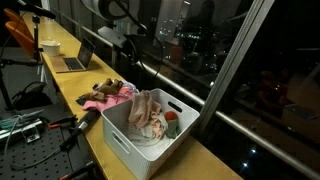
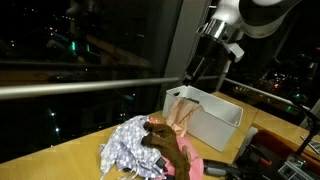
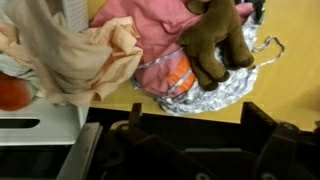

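Observation:
My gripper [image 3: 197, 120] stands open with nothing between its dark fingers [image 3: 258, 115], high above the table. In both exterior views it hangs in the air [image 1: 127, 50] [image 2: 200, 70] on the window side of the white bin [image 1: 120, 135] [image 2: 225, 125] and the pile of clothes. A beige cloth [image 3: 80, 50] [image 2: 182, 115] lies draped over the bin's rim, partly inside. Beside the bin, a brown plush toy [image 3: 215, 40] [image 2: 170, 150] lies on a pink cloth [image 3: 160, 25] and a silver patterned cloth [image 3: 225, 95] [image 2: 130, 150].
A red object [image 3: 12, 92] [image 1: 172, 117] lies inside the bin. The wooden table [image 1: 110, 160] runs along a dark window with a metal rail [image 2: 80, 88]. A laptop [image 1: 75, 62] and a white cup [image 1: 50, 47] stand at the far end. Cables and tools [image 1: 30, 128] lie beside it.

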